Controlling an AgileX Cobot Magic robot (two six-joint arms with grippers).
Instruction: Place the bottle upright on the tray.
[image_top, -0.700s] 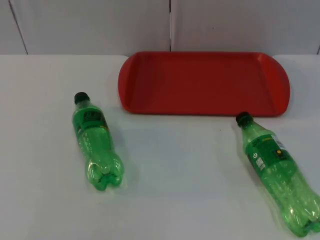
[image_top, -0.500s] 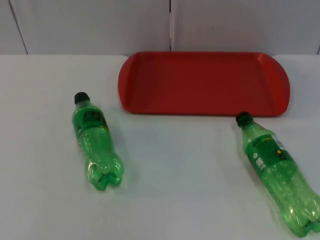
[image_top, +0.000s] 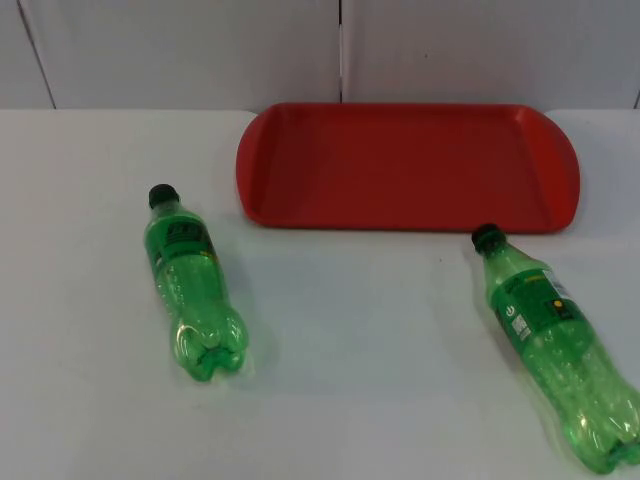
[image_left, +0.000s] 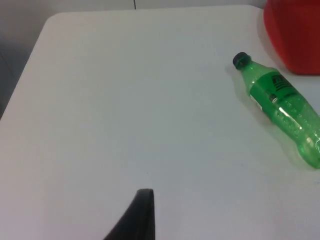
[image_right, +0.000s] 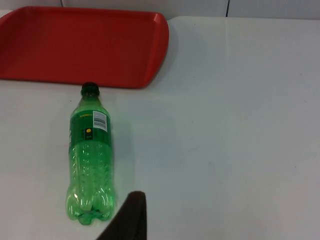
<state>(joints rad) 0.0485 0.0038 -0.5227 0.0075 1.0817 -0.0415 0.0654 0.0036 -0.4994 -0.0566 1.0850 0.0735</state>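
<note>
Bottles first: two green ones, both lying flat on the white worktop, neither on the tray yet. From the overhead camera, the left bottle sits in the left-centre of the frame, black cap toward the wall and base toward me. The right bottle is in the lower right corner, cap pointing up-left and sitting just off the tray's front right edge, apart from it as far as I can see. The red tray is at the upper middle, against the grey wall, with nothing on it.

So progress is basically zero. Nothing is picked up, nothing stands upright. What's left, as I read it, is the whole job: reach a bottle, grab it, tip it onto its base and set it down on the tray.

Both arms look parked and waiting. The left wrist camera looks across the worktop at the left bottle with a bit of the tray behind it, and one black fingertip of the left tool sits well short of the bottle. The right wrist camera has the right bottle lying lengthwise with its cap near the tray; the right tool fingertip is high above the worktop, not touching the bottle. I only get one fingertip per tool, so I honestly can't tell whether either is spread or pressed together. Neither is pinching anything.
</note>
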